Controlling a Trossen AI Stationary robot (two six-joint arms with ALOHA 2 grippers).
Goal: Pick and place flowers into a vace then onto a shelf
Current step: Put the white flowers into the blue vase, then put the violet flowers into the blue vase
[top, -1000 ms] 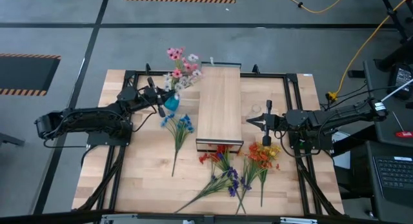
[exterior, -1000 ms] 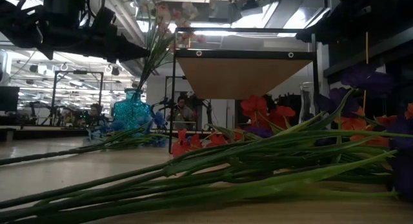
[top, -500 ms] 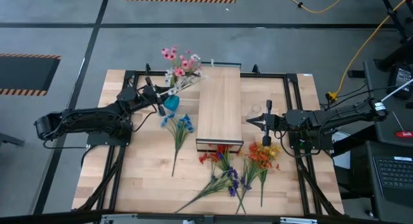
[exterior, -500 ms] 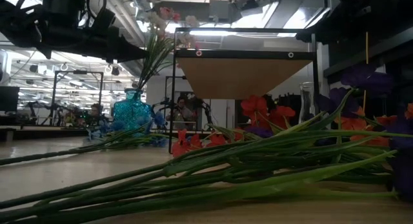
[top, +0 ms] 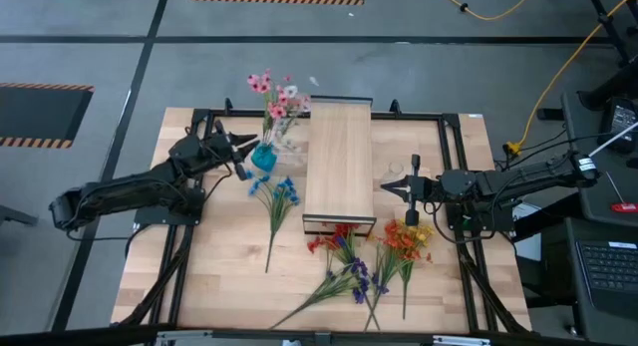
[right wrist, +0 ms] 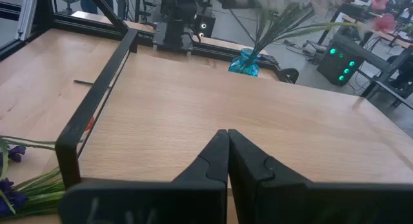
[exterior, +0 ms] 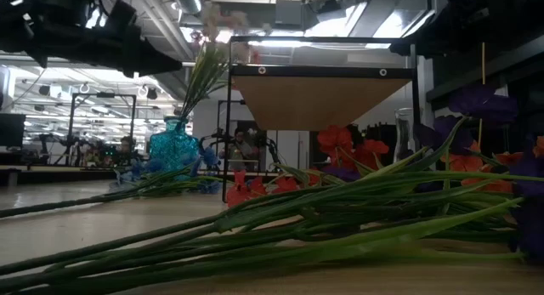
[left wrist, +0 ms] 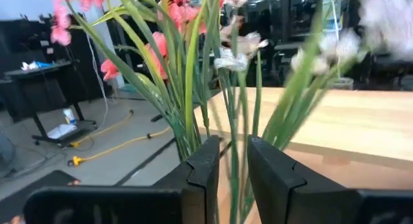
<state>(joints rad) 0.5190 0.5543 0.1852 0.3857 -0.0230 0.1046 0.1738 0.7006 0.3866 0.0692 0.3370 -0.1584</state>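
A blue glass vase stands on the table by the shelf's left side. It holds pink and white flowers by their stems. The shelf is a light plank on a black frame. My left gripper is level beside the stems above the vase's mouth. Its fingers are a narrow gap apart, and green stems show in that gap. My right gripper is shut just to the right of the shelf. Blue, red, purple and orange sprigs lie flat on the table. My left gripper comes level at the green stems from the table's left side, above the vase. A thin stem shows in the gap between the fingers. I cannot tell whether a finger touches it. The flowers stand in the vase.
A black frame runs around the work area. Long green stems lie across the table's near part. A cable and equipment stand off the table's right side. There is bare wood between the blue sprig and the left frame rail.
My left gripper has drawn back a little toward the table's left edge, away from the vase. The pink and white blooms, which leaned toward the shelf, now lean more toward it. The white blooms are still moving.
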